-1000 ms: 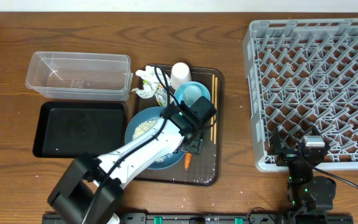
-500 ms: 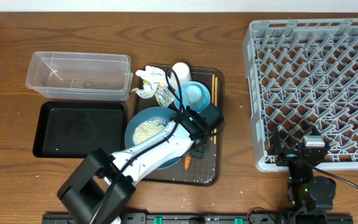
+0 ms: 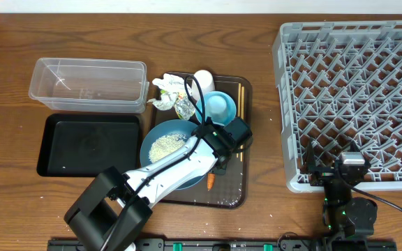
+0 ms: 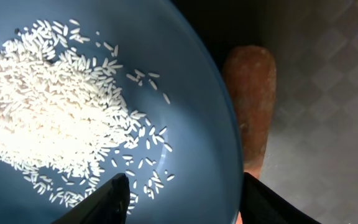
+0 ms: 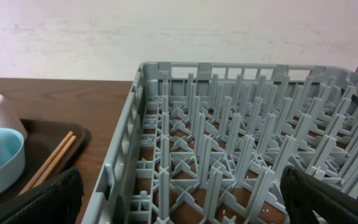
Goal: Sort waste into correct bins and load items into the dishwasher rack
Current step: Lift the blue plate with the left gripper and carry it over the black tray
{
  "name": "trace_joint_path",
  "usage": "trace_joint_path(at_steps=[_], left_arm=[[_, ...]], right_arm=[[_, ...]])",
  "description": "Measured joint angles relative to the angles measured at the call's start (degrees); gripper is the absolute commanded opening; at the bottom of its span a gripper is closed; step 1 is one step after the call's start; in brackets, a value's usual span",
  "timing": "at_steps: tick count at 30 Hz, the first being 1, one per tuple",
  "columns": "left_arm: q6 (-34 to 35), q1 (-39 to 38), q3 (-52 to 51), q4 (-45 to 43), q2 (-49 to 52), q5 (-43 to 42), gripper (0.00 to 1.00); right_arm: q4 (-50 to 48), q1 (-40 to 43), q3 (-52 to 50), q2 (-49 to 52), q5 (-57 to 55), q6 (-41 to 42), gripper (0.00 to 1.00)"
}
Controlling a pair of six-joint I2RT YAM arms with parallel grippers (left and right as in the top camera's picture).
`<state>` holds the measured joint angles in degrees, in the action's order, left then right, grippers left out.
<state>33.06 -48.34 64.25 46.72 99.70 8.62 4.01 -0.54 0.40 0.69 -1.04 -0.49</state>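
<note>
Blue plate (image 4: 185, 74), carrying loose rice (image 4: 48, 118): lying on the brown serving tray (image 3: 232, 196), the carrot (image 4: 250, 106) lying just beside its rim. Left gripper (image 4: 185, 190): jaws standing apart, straddling that rim, not clamping it. Right gripper (image 5: 179, 196): gaping wide, holding nothing, facing the grey rack (image 3: 354, 84). Surface: dark wooden table (image 3: 12, 202) bearing everything. Room: white wall (image 5: 166, 31) standing behind.

Left arm (image 3: 160, 169) outstretched, jaws half-apart; right jaws wide.
</note>
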Motion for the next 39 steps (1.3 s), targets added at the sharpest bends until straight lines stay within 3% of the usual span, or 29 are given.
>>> trace_joint_path(at_steps=[14,27,39], left_arm=[[1.68,0.0,-3.23,-2.73,0.02,0.35,0.54],[1.99,-0.15,-3.45,-3.52,0.02,-0.24,0.2],[1.7,-0.22,-0.98,0.13,0.04,-0.68,0.06]], right_arm=[[0.0,0.0,0.0,0.0,0.02,0.02,0.99],[-0.02,0.0,0.0,0.0,0.02,0.02,0.99],[0.0,0.0,0.0,0.0,0.02,0.02,0.99]])
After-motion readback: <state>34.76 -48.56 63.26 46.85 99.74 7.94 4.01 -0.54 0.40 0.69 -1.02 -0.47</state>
